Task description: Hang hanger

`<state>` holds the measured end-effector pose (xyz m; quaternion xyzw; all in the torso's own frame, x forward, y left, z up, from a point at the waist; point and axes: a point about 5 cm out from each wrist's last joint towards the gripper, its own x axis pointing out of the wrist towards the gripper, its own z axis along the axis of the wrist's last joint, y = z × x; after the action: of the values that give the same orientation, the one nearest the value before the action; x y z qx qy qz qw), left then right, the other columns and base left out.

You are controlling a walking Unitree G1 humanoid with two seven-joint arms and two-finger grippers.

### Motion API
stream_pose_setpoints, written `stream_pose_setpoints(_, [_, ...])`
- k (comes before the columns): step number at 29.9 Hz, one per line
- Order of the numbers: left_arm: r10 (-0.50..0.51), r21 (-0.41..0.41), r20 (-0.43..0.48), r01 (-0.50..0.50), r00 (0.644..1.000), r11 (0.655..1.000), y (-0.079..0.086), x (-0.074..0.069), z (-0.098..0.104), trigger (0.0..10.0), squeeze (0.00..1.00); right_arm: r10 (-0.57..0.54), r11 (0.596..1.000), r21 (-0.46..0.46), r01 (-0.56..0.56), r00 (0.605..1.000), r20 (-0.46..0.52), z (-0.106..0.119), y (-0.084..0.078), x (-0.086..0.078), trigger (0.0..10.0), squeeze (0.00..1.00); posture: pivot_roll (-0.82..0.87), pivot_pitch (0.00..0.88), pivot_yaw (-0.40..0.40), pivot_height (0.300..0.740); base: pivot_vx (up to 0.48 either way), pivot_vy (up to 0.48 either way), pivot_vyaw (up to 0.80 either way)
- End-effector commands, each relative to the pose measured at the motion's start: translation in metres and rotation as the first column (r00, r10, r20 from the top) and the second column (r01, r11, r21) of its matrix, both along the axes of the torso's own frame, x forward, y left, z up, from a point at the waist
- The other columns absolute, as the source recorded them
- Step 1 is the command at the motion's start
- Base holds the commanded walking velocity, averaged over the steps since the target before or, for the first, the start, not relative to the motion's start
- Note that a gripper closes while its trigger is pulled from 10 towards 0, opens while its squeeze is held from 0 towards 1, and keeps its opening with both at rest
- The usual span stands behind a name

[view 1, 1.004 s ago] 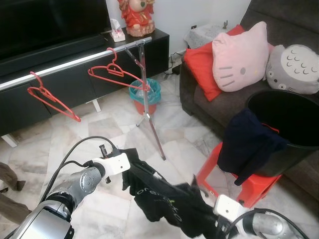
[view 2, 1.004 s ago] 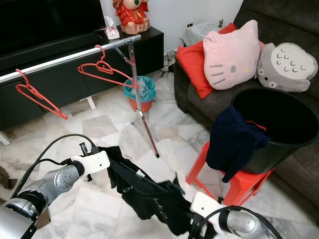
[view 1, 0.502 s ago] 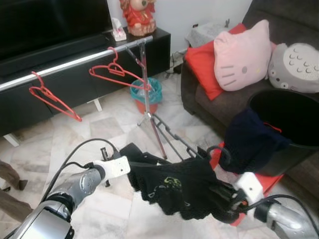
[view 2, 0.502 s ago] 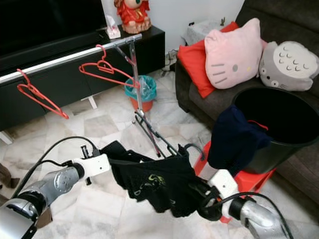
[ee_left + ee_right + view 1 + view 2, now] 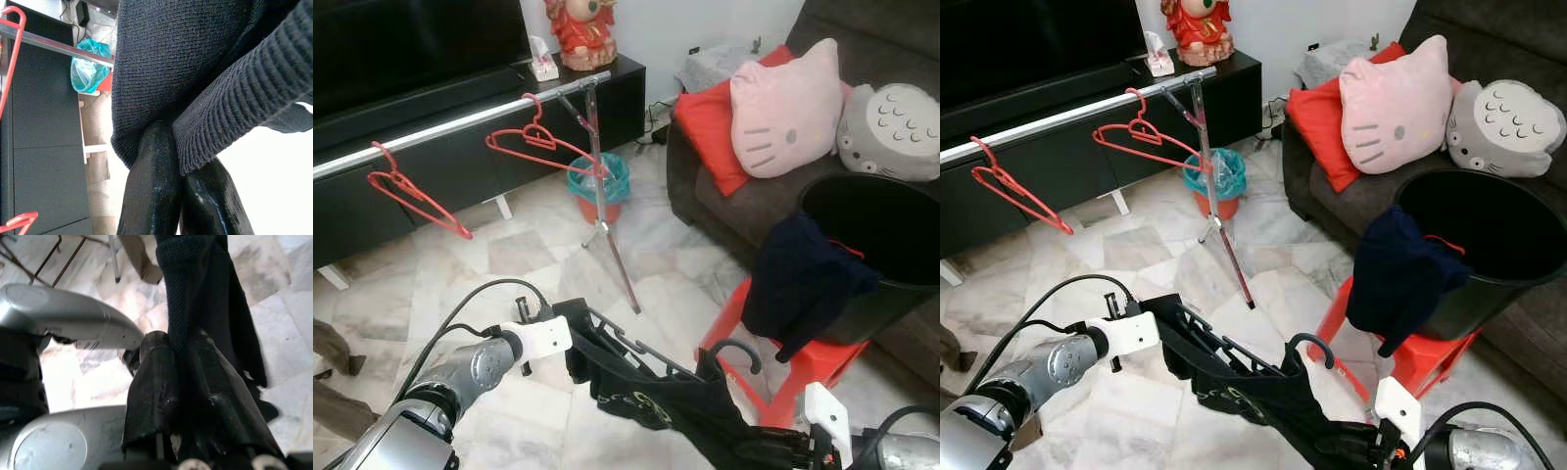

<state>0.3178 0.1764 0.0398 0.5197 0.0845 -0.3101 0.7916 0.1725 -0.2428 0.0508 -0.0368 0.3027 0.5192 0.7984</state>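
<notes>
Two grippers carry one black hanger draped in a dark garment: left gripper pinches knit cloth, right gripper apparently clamps cloth too. Its long axis spans both arms; the rail lies ahead, up-left, nearer the left arm.

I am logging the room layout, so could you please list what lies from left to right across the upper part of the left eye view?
Outer red hanger → second red hanger → teal-lined bin → red cushion → pink cat pillow → grey owl pillow.
</notes>
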Motion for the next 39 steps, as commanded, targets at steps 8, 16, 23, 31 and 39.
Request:
stream_pose_setpoints(8, [0.074,0.048,0.001,-0.074,0.997,0.996,0.02,0.003,0.002,10.0,0.0,0.084,0.987,-0.123,-0.104,0.983,-0.161,-0.016,-0.003,-0.024,0.0,0.0,-0.1,0.029,0.072,0.74,0.0,0.0,0.0])
stream_pose_setpoints(16, [0.082,0.069,0.019,-0.083,0.996,0.994,0.02,0.005,0.004,10.0,0.0,0.03,0.99,-0.135,-0.048,0.991,-0.133,-0.023,0.002,-0.017,0.0,0.0,-0.1,0.025,0.075,0.74,0.0,0.0,0.0])
stream_pose_setpoints(23, [0.093,0.074,0.059,-0.097,0.994,0.993,0.021,0.009,0.009,10.0,0.0,0.042,0.976,-0.202,-0.079,0.983,-0.18,-0.032,-0.001,-0.024,0.0,0.0,-0.1,0.028,0.073,0.74,0.0,0.0,0.0])
stream_pose_setpoints(31, [0.104,0.026,0.111,-0.107,0.988,0.994,0.018,0.012,0.015,10.0,0.0,-0.1,0.976,-0.195,0.097,0.995,-0.006,-0.043,0.01,-0.002,0.0,0.0,-0.09,0.038,0.073,0.74,0.0,0.0,0.0])
stream_pose_setpoints(39, [0.108,0.004,0.095,-0.109,0.99,0.994,0.017,0.011,0.013,10.0,0.0,-0.405,0.912,0.013,0.411,0.894,0.19,-0.023,0.009,0.038,0.0,0.0,-0.09,0.043,0.071,0.74,0.0,0.0,0.0])
